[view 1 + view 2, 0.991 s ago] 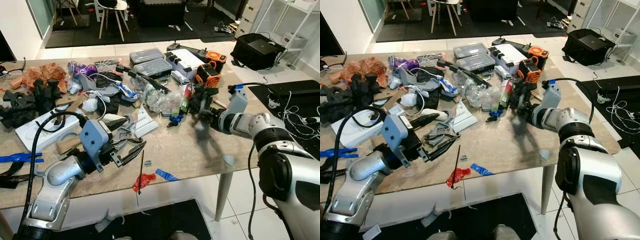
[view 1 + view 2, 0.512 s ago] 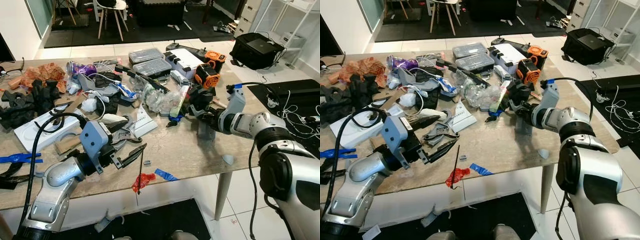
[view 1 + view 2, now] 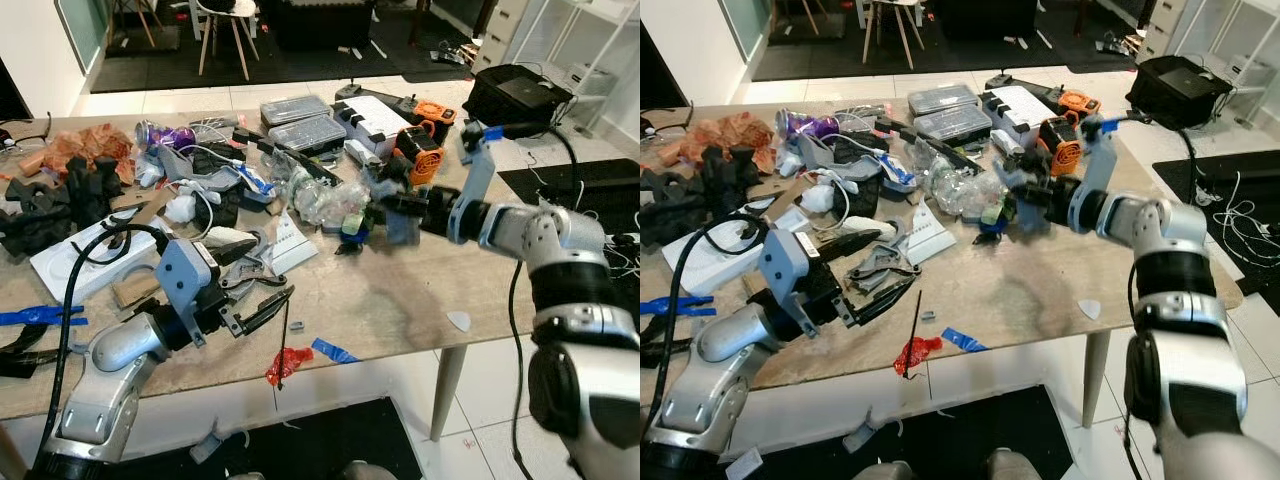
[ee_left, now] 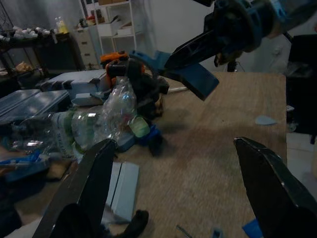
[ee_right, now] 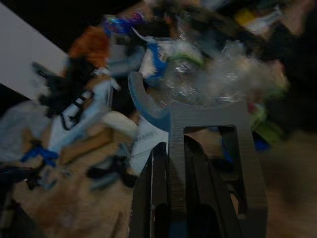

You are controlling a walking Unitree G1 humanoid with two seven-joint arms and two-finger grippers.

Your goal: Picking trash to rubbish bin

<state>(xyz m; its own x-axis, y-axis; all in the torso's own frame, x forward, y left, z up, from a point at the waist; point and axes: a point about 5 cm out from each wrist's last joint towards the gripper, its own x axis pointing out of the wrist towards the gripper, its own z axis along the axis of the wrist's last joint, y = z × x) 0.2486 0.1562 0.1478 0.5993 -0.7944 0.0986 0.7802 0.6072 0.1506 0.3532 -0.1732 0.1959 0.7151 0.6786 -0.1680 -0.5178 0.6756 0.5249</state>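
My right gripper (image 3: 388, 208) hovers above the middle of the cluttered table (image 3: 400, 290), shut on a blue-grey plastic piece (image 3: 397, 224). In the right wrist view that piece (image 5: 208, 129) is a flat frame with a curved blue edge, clamped between the fingers. Just beyond it lie crushed clear plastic bottles (image 3: 320, 200). My left gripper (image 3: 256, 306) stands open low over the table's front, its two fingers (image 4: 84, 193) spread wide with nothing between them. A red wrapper (image 3: 285, 362), a blue scrap (image 3: 332, 350) and a white scrap (image 3: 459, 320) lie near the front edge.
Grey cases (image 3: 300, 125), an orange tool (image 3: 418, 150), cables, black parts (image 3: 50, 205) and an orange crinkled wrapper (image 3: 85, 148) crowd the table's far half. A black bag (image 3: 515, 95) sits on the floor at the right. A chair (image 3: 225, 30) stands behind the table.
My right arm has risen off the table and swung slightly left, carrying the blue-grey piece up with it. The left arm has stayed put.
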